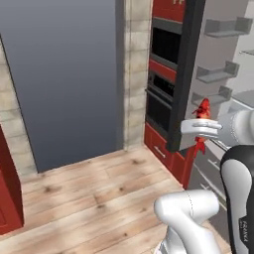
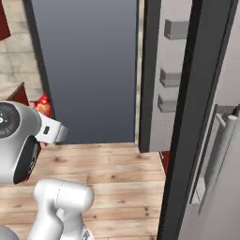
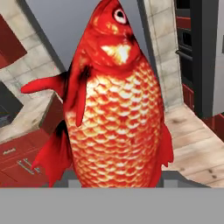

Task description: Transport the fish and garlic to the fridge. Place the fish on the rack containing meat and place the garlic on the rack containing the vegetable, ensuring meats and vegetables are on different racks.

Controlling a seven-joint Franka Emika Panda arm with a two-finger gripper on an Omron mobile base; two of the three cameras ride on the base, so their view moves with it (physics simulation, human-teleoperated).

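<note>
From the left base view, you see the gripper (image 1: pixel 200 128) clenched on one fish (image 1: pixel 202 111), held upright just in front of the dark edge of the open fridge door (image 1: pixel 184 79). Three grey door shelves (image 1: pixel 216 74) show beyond it, and a red-framed wall oven (image 1: pixel 163 74) stands behind.

In the right base view, your arm hides most of the fish (image 2: pixel 43 105); the fridge door (image 2: pixel 197 112) crosses the right side.

In the hand view, the fish (image 3: pixel 114 109) stands head up; its lower end is cut off, and the fingertips are hard to make out.
</note>
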